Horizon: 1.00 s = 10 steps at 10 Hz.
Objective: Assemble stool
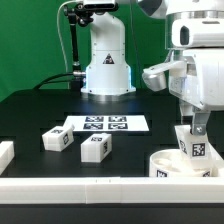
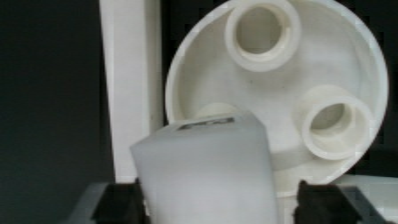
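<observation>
The round white seat (image 1: pixel 180 163) lies at the front on the exterior view's right, against the white rail. My gripper (image 1: pixel 194 128) hangs over it, closing on a white tagged leg (image 1: pixel 193 146) standing upright, its lower end at the seat. In the wrist view the leg (image 2: pixel 205 170) fills the space between the dark fingers (image 2: pixel 121 200), and the seat (image 2: pixel 285 85) shows two round sockets beyond it. Two more tagged legs (image 1: pixel 55 140) (image 1: pixel 95 148) lie on the black table at the exterior view's left of centre.
The marker board (image 1: pixel 106 124) lies flat mid-table in front of the arm's white base (image 1: pixel 107 70). A white rail (image 1: pixel 100 185) runs along the table's front edge, and a white block (image 1: pixel 5 153) sits at the far left.
</observation>
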### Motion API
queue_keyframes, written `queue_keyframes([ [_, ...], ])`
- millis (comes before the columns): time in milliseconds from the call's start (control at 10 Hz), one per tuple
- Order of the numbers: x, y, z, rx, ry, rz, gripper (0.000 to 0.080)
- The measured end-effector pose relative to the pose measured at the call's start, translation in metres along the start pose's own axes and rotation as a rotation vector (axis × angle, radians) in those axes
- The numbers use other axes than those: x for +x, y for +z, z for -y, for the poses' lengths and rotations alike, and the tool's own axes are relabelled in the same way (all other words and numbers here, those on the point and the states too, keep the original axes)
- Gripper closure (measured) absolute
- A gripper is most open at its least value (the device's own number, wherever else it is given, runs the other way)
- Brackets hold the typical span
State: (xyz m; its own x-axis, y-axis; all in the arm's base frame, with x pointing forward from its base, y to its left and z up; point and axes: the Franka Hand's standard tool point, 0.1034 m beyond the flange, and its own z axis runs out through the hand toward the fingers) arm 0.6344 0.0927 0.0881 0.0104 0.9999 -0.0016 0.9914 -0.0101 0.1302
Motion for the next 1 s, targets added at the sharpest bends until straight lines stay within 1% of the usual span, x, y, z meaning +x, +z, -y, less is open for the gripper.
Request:
queue_keyframes([
  [100,-0.0001,0.0,0.0,0.0,0.0,0.0,0.0466],
  [600,-0.0005,0.0001,0.0,0.0,0.055,-0.001,0.0466],
  [800,0.0001,0.0005,0.0014,0.008,0.29,0.0,0.0466],
  [1000,0.0005,0.0007,0.002,0.011,0.476,0.0,0.0466],
])
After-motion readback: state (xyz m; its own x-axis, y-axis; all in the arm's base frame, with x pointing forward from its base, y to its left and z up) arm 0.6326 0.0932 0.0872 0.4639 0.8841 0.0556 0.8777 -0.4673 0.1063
